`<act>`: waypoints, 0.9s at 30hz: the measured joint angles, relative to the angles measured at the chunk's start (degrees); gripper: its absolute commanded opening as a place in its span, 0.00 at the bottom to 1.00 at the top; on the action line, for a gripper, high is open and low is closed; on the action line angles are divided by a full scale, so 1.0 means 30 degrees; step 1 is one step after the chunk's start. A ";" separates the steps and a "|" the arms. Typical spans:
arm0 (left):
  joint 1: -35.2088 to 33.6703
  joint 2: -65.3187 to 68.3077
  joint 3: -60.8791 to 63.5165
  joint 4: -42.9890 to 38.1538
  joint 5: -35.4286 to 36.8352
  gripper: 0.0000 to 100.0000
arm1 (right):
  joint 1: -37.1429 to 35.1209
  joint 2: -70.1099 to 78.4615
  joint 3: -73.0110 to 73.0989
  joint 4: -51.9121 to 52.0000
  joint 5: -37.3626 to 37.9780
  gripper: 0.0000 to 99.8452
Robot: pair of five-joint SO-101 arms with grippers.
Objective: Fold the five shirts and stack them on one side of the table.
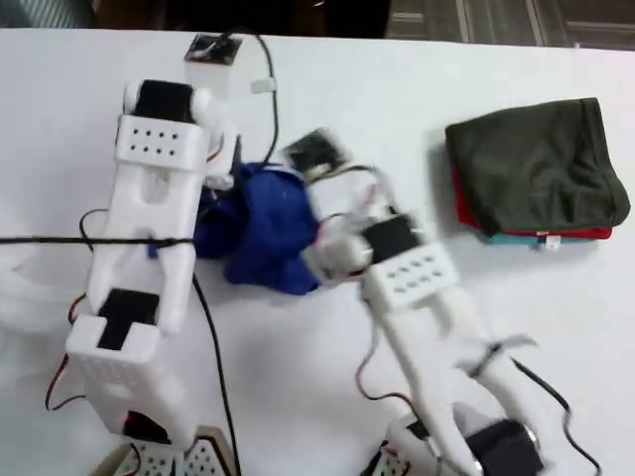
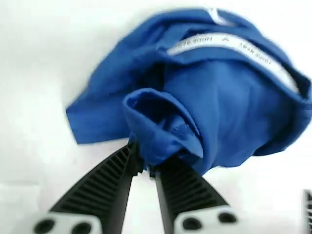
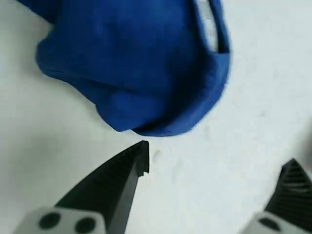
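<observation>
Left jaws pinching blue shirt, 3-shirt stack well apart

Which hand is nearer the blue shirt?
Left. The left hand is shut on a fold of the blue shirt; the right hand is open beside it, not touching.

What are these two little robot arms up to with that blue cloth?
Two robot arms are working on folding shirts. The left gripper is pinched shut on a fold of the crumpled blue shirt in the middle of the white table. The right gripper hangs open just beside that shirt, holding nothing. A stack of folded shirts, dark green on top, sits off to one side.
</observation>
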 measured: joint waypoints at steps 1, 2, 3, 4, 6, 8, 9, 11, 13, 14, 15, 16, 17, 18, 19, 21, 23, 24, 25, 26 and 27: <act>-0.0117 0.0000 0.0527 -0.0029 0.0000 0.03 | -0.0615 0.0703 0.0000 -0.0469 -0.0059 0.41; -0.0264 0.0000 0.0996 -0.0088 0.0000 0.03 | -0.1084 0.1407 0.0000 -0.0967 -0.0088 0.41; -0.0440 0.0000 0.1465 -0.0205 0.0000 0.03 | -0.1407 0.2198 0.0000 -0.1524 -0.0088 0.41; -0.0586 0.0000 0.1875 -0.0381 0.0000 0.03 | -0.1641 0.2989 0.0000 -0.2110 -0.0117 0.41; -0.0967 0.0000 0.2520 -0.0762 0.0000 0.03 | -0.1846 0.4396 0.0000 -0.3399 -0.0381 0.42; -0.1289 0.0000 0.2696 -0.0908 0.0000 0.03 | -0.1875 0.5744 0.0000 -0.4630 -0.0996 0.42; -0.1407 0.0000 0.2696 -0.0967 -0.0029 0.03 | -0.1788 0.6447 -0.0088 -0.5070 -0.1231 0.42; -0.1700 -0.0059 0.2696 -0.0967 0.0000 0.03 | -0.1524 0.7853 -0.0821 -0.5568 -0.1582 0.39; -0.1993 -0.0117 0.2696 -0.0967 0.0000 0.03 | -0.0850 0.9231 -0.1934 -0.5714 -0.1641 0.29; -0.2139 -0.0117 0.2696 -0.0967 -0.0029 0.03 | -0.0352 0.9875 -0.2491 -0.5714 -0.1641 0.20; -0.2256 -0.0117 0.2755 -0.0967 -0.0029 0.03 | 0.0117 1.0520 -0.3077 -0.5744 -0.1641 0.10; -0.2374 -0.0117 0.2813 -0.0967 -0.0029 0.03 | 0.0674 1.1106 -0.3663 -0.5744 -0.1641 0.00; -0.2491 -0.0117 0.2813 -0.0967 -0.0029 0.03 | 0.1260 1.1663 -0.4220 -0.5744 -0.1641 0.03; -0.2608 -0.0117 0.2813 -0.0967 -0.0029 0.03 | 0.1817 1.2161 -0.4777 -0.5744 -0.1641 0.08; -0.2667 -0.0117 0.2813 -0.0967 -0.0029 0.03 | 0.2403 1.2571 -0.5304 -0.5744 -0.1670 0.08; -0.2755 -0.0117 0.2813 -0.0967 -0.0029 0.03 | 0.3487 1.3187 -0.6388 -0.5363 -0.1729 0.02; -0.2755 -0.0117 0.2813 -0.0967 -0.0029 0.03 | 0.4542 1.3333 -0.7355 -0.4718 -0.1729 0.03; -0.2755 -0.0117 0.2813 -0.0967 -0.0029 0.03 | 0.4982 1.3333 -0.7824 -0.4425 -0.1729 0.02; -0.2755 -0.0117 0.2813 -0.0967 -0.0029 0.03 | 0.5392 1.3333 -0.8264 -0.4103 -0.1729 0.02; -0.2755 -0.0117 0.2813 -0.0967 -0.0029 0.03 | 0.5773 1.3333 -0.8674 -0.3780 -0.1729 0.02; -0.2755 -0.0117 0.2813 -0.0967 -0.0029 0.03 | 0.6125 1.3333 -0.9055 -0.3487 -0.1729 0.02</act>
